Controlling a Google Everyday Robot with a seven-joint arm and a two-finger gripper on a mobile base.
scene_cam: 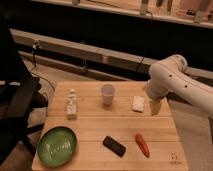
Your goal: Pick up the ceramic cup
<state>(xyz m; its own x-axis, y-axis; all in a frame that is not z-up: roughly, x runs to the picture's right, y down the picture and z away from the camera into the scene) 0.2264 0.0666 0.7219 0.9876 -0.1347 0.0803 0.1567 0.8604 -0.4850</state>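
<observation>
On the worktop (92,127), the ceramic cup (107,94) stands upright, left of the white block (138,104) and apart from it. The tool (154,107) hangs just right of the block, spread and empty. A low sweep leftward risks shoving the block into the cup and toppling it.

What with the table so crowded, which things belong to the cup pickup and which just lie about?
Job: cup; gripper, open, empty, just right of the block.
Lying about: bottle, block, green plate, black slab, red-orange stick.
</observation>
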